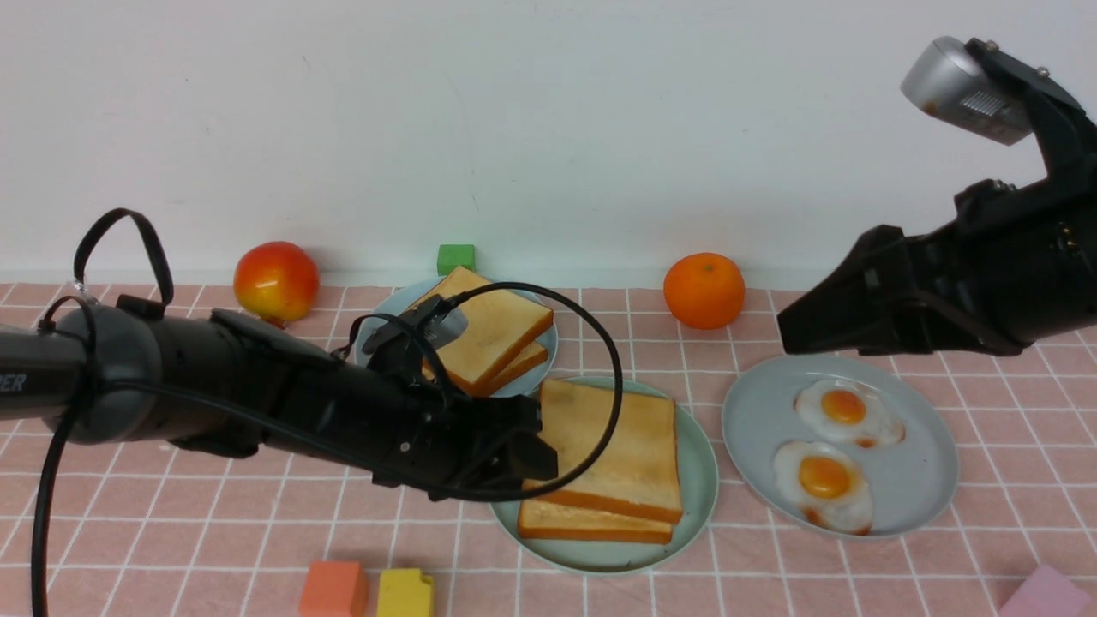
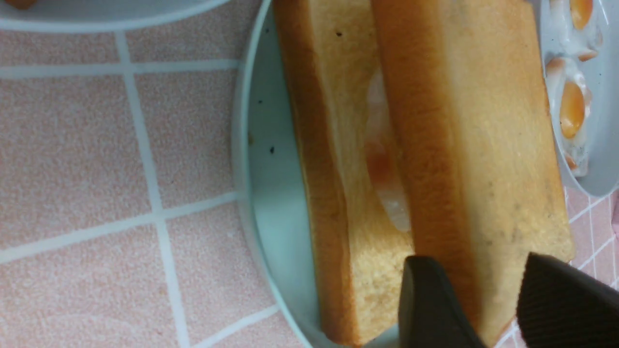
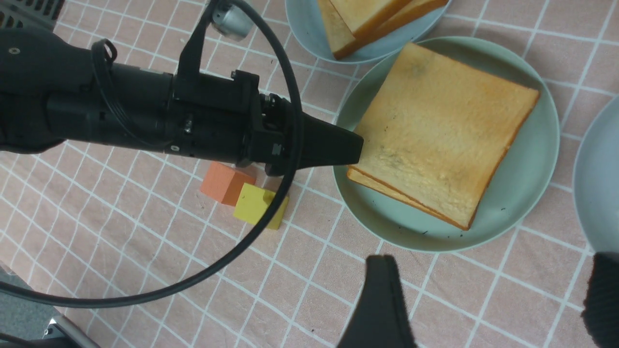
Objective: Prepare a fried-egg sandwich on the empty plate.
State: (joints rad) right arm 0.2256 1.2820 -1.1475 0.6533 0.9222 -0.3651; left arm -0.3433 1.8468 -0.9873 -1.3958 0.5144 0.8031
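The mint-green plate (image 1: 698, 480) holds the sandwich: a bottom toast slice (image 1: 591, 523) and a top slice (image 1: 617, 437) lying over it, its left side slightly raised. In the left wrist view the white egg with orange yolk (image 2: 384, 164) shows between the bottom slice (image 2: 329, 145) and the top slice (image 2: 483, 121). My left gripper (image 1: 540, 446) is opening around the top slice's near-left corner, one finger on each side (image 2: 476, 290). My right gripper (image 1: 797, 334) hovers high at the right, open and empty (image 3: 488, 309).
A grey plate (image 1: 926, 480) with two fried eggs sits right of the sandwich. A pale-blue plate (image 1: 544, 360) with stacked toast is behind. An apple (image 1: 276, 281), an orange (image 1: 704, 290) and a green block (image 1: 455, 258) line the back. Orange (image 1: 332, 590), yellow (image 1: 404, 593) and pink (image 1: 1050, 596) blocks lie in front.
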